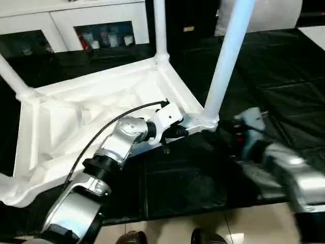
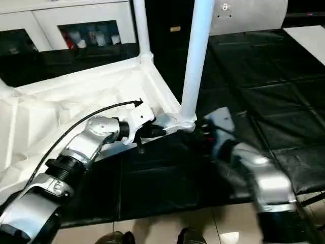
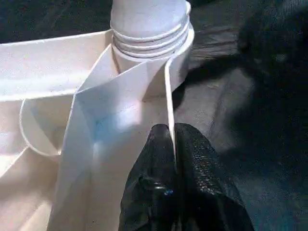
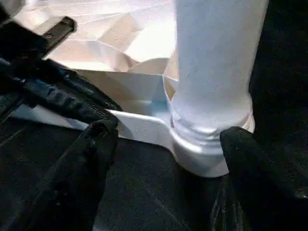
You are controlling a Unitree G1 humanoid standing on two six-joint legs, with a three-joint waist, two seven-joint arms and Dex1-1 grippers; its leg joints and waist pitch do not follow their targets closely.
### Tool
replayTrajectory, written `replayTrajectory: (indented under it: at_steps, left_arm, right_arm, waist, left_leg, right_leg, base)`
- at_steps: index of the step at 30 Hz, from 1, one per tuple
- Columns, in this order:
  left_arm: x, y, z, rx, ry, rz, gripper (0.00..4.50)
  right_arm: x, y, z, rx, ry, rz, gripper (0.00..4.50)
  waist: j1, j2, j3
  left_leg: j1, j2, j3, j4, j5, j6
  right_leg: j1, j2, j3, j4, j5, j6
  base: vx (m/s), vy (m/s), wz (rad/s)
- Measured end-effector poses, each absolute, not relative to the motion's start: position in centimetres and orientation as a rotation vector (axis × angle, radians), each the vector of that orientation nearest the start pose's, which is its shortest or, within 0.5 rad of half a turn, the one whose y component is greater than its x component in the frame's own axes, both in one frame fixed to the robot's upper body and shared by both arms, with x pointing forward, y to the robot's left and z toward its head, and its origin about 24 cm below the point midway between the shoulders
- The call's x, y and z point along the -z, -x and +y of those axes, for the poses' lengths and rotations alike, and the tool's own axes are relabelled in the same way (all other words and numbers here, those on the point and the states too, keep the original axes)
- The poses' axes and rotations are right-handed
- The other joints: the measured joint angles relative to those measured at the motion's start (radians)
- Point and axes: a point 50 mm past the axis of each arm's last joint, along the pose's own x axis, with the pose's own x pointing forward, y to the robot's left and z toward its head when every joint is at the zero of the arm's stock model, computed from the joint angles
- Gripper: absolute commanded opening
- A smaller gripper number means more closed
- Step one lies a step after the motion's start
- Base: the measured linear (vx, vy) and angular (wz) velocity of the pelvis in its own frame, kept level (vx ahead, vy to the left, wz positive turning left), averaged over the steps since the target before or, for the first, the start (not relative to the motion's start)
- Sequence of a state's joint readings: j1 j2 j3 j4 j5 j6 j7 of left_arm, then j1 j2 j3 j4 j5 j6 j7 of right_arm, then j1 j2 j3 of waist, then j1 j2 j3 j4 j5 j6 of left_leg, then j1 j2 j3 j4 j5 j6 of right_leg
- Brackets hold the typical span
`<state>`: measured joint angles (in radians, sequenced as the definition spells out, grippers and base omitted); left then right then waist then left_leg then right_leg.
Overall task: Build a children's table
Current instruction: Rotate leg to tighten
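Observation:
The children's table (image 1: 76, 117) lies upside down on the black worktable, ribbed underside up. White legs stand in its corner sockets: one at the near right corner (image 1: 226, 61), one at the far corner (image 1: 160, 28), one at the left (image 1: 10, 73). My left gripper (image 1: 183, 131) is shut on the thin rim wall (image 3: 168, 96) just beside the near right socket. My right gripper (image 4: 168, 134) is open, its fingers (image 4: 98, 144) wide apart on either side of that leg's base (image 4: 211, 120), with a gap to the left finger.
The black-covered worktable (image 1: 284, 81) stretches to the right and behind. White cabinets with glass doors (image 1: 101, 25) stand at the back. A person's shoes (image 1: 132, 238) show on the tiled floor by the worktable's front edge.

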<state>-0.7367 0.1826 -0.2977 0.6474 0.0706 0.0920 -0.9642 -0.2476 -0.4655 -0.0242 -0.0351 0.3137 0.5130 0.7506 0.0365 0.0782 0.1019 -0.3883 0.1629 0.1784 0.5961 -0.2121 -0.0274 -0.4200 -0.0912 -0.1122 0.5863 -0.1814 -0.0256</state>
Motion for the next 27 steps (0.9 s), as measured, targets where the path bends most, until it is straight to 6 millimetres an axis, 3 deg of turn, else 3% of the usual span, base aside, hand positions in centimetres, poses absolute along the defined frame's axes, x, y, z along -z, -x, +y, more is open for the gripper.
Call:
replayTrajectory:
  at_steps: [5, 8, 11, 12, 20, 27]
  left_arm:
    - [-8.0, -33.1, 8.9, 1.417, -0.499, 0.264, 0.0]
    - [-8.1, -32.9, 8.9, 1.487, -0.544, 0.254, 0.0]
    - [-8.1, -32.7, 8.7, 1.532, -0.558, 0.251, 0.0]
    - [-8.1, -32.6, 8.7, 1.542, -0.559, 0.251, 0.0]
    - [-8.2, -31.8, 8.8, 1.639, -0.566, 0.255, 0.0]
    - [-8.1, -31.5, 8.7, 1.645, -0.564, 0.26, 0.0]
  right_arm:
    - [-11.1, -28.1, -21.1, -0.926, 0.137, 0.265, 4.48]
    - [-11.7, -27.9, -21.5, -1.03, 0.215, 0.286, 4.48]
    - [-11.3, -27.5, -21.4, -1.121, 0.237, 0.327, 4.48]
    - [-11.1, -27.5, -21.3, -1.139, 0.229, 0.34, 4.21]
    - [-11.5, -28.5, -20.3, -1.282, 0.222, 0.333, 3.7]
    - [-11.0, -28.5, -20.1, -1.348, 0.19, 0.355, 2.98]
  waist:
    - [0.018, 0.031, 0.011]
    - [0.037, 0.037, 0.013]
    - [0.042, 0.036, 0.014]
    - [0.043, 0.037, 0.014]
    - [0.058, 0.036, 0.013]
    - [0.059, 0.025, 0.012]
  left_leg:
    - [0.001, 0.001, -0.001, 0.008, 0.001, 0.003]
    - [0.003, 0.001, 0.0, 0.008, 0.002, 0.003]
    - [0.003, 0.001, 0.0, 0.008, 0.003, 0.003]
    - [0.003, 0.001, 0.0, 0.008, 0.003, 0.003]
    - [-0.002, 0.002, 0.0, 0.011, 0.003, 0.004]
    - [-0.003, 0.002, 0.0, 0.015, 0.003, 0.005]
  right_leg:
    - [0.002, -0.001, 0.0, 0.008, 0.001, -0.002]
    - [0.004, -0.001, -0.001, 0.008, 0.002, -0.003]
    - [0.005, -0.001, 0.0, 0.008, 0.002, -0.003]
    - [0.005, -0.001, 0.0, 0.008, 0.002, -0.003]
    - [0.001, -0.001, -0.001, 0.009, 0.002, -0.003]
    - [0.001, -0.002, -0.001, 0.013, 0.002, -0.003]
  base:
    - [0.0, 0.0, 0.0]
    - [0.0, 0.0, 0.0]
    - [0.0, 0.0, 0.0]
    - [0.0, 0.0, 0.0]
    - [0.0, 0.0, 0.0]
    - [0.0, 0.0, 0.0]
